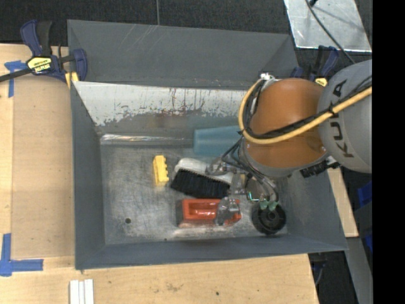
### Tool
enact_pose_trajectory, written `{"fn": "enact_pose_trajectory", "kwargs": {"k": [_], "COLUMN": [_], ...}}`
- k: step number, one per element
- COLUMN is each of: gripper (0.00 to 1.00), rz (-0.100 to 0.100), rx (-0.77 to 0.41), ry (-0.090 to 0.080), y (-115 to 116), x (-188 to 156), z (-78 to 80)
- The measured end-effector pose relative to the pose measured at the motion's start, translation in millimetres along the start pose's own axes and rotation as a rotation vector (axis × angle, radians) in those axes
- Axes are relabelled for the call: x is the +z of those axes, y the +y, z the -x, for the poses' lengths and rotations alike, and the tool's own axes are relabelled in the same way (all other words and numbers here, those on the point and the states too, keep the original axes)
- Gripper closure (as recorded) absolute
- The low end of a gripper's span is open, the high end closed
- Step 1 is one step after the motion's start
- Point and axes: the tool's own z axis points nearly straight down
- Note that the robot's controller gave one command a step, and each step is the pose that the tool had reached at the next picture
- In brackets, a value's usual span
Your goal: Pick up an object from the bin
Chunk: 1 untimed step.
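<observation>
Grey sheet metal slopes down on every side of the bin to a scuffed flat floor, and the loose things lie mostly in the right half of that floor. Nearest the front wall lies a flat red thing in what looks like clear wrapping, with its long side running left to right. Just beside its right end a black round thing, perhaps a cap or small wheel, sits in the front right corner. The tool hangs low over the right end of the red thing, below the arm's orange cover. Its tip is lost among cables and glints, so I cannot tell whether it is spread, pressed together or pinching anything. Behind the red thing, touching it or very near, lies a brush with black bristles and a white back. A yellow toothed block lies apart to the brush's left, and a blue-green block rests by the back wall. As the red thing lies under the tool, it seems the likely pick. A good grasp would straddle its narrow width, clear of the bristles behind and the round thing to the right. It would close on the solid body rather than on loose film, which may slip. A straight lift would keep the brush from being dragged along.
</observation>
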Motion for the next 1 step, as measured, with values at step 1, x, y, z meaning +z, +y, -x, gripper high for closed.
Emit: {"fn": "enact_pose_trajectory", "kwargs": {"k": [1], "gripper": [1.00], "rz": [0.000], "rx": [0.032], "ry": [0.028], "y": [5.4], "x": [108.6], "z": [14.6]}}
